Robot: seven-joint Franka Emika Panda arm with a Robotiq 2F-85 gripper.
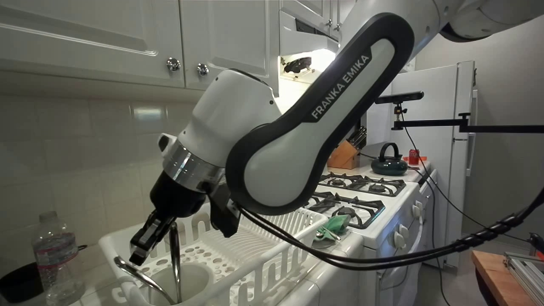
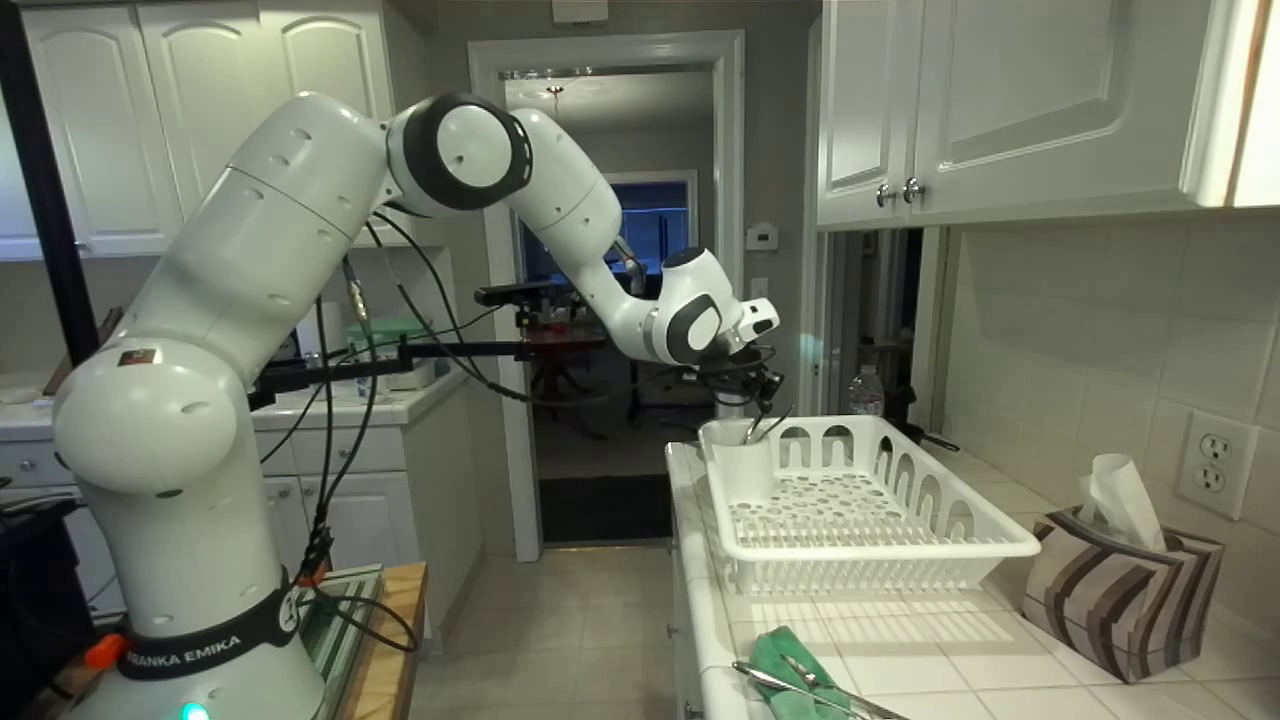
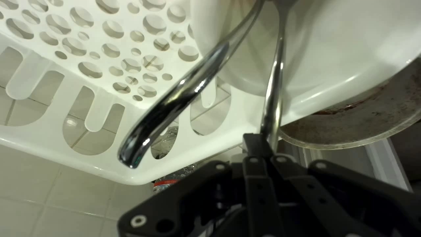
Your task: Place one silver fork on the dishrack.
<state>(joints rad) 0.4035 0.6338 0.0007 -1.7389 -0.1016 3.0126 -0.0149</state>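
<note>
"Where's the silver fork (image 3: pixel 275 80)?"
"Probably leaning in the cup (image 2: pixel 745 475) inside the dishrack (image 2: pixel 880 552); the gripper (image 1: pixel 139 254) is pinched together around its handle."
"Risk?"
"Sideways drift; that could flip it out."

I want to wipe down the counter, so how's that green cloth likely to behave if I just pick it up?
The green cloth will probably hang floppy rather than keep its shape, since it lies in loose folds. The metal utensils lying across it may well slide off as it lifts; they look smooth and shiny.
</note>
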